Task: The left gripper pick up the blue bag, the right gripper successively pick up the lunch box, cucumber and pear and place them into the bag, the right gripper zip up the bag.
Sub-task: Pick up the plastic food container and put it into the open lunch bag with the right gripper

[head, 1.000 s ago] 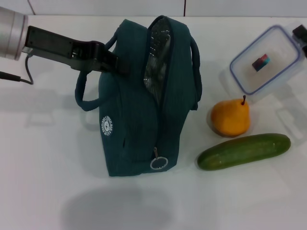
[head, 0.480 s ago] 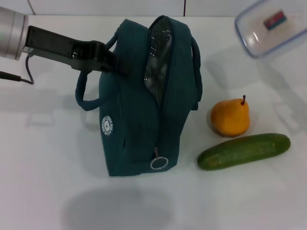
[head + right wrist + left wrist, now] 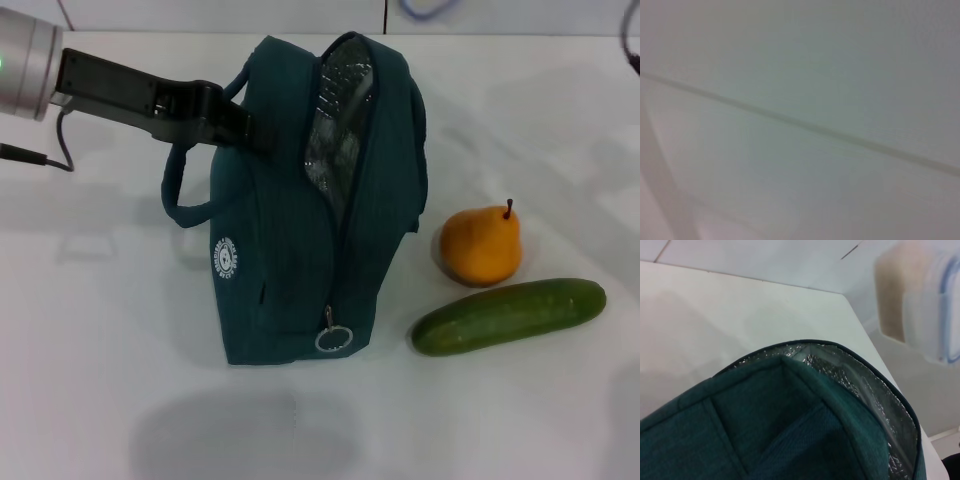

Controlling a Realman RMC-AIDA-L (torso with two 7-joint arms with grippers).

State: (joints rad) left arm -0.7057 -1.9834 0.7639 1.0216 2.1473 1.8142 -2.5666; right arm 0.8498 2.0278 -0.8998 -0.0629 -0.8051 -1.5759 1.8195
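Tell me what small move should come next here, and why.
Probably bring the lunch box over the bag opening and lower it in. The left wrist view shows the box in the air beyond the open foil mouth; the left hand is at the bag's top edge, and the pear and cucumber wait on the table.

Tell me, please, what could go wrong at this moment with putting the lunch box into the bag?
The blue bag shows only a narrow open slit, so the wide lunch box, raised in the air, may catch on its rim. The left gripper holds the bag near one handle only, so a push could tip it toward the pear.
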